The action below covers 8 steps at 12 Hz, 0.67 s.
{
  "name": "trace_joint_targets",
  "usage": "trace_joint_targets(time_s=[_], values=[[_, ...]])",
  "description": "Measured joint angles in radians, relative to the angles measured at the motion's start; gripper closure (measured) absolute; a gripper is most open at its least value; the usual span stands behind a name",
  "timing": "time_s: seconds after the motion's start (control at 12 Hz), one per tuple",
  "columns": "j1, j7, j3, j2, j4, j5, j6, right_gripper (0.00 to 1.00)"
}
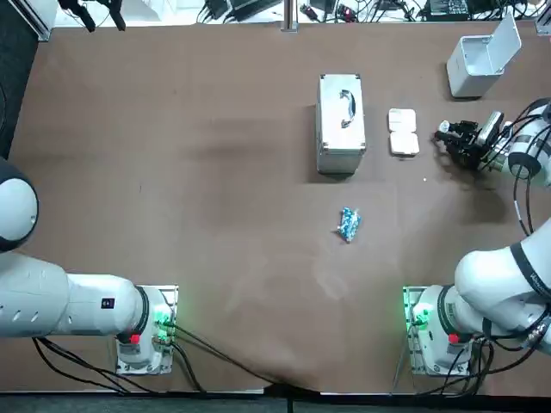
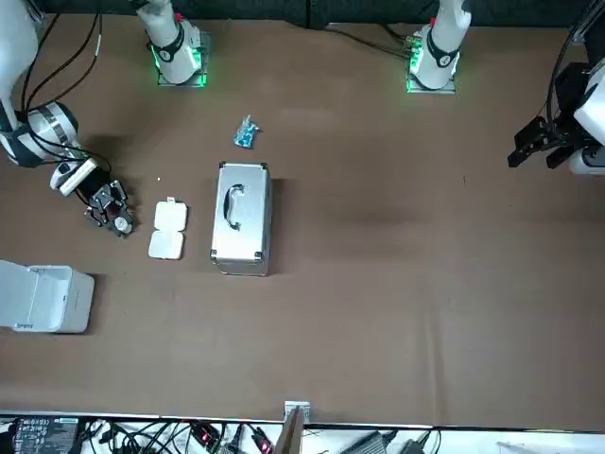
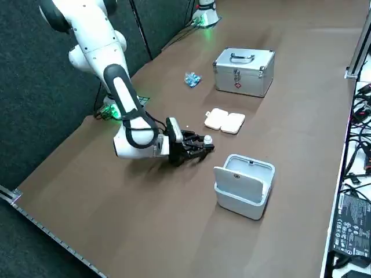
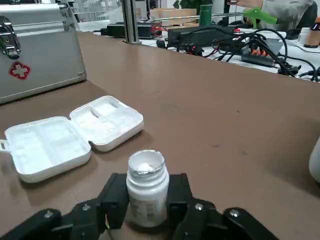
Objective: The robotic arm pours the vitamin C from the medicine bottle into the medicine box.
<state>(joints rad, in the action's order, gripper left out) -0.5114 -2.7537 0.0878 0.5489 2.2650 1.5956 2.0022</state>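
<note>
One metal first-aid case (image 1: 341,125) is lying mid-table, the open white medicine box (image 1: 403,132) is sitting just right of it, and farther right the right gripper (image 1: 449,139) is clamping the uncapped medicine bottle (image 4: 146,192) upright, near that box.

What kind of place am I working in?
Probably a robotics lab bench: tangled cables line the far edge of the table, and the right pincer holds the medicine bottle beside the medicine box.
</note>
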Motion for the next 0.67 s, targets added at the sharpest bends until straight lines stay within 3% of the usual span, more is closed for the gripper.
trace_joint_targets(time_s=[0.67], values=[[0.000, 0.002, 0.000, 0.021, -0.005, 0.029, 0.010, 0.57]])
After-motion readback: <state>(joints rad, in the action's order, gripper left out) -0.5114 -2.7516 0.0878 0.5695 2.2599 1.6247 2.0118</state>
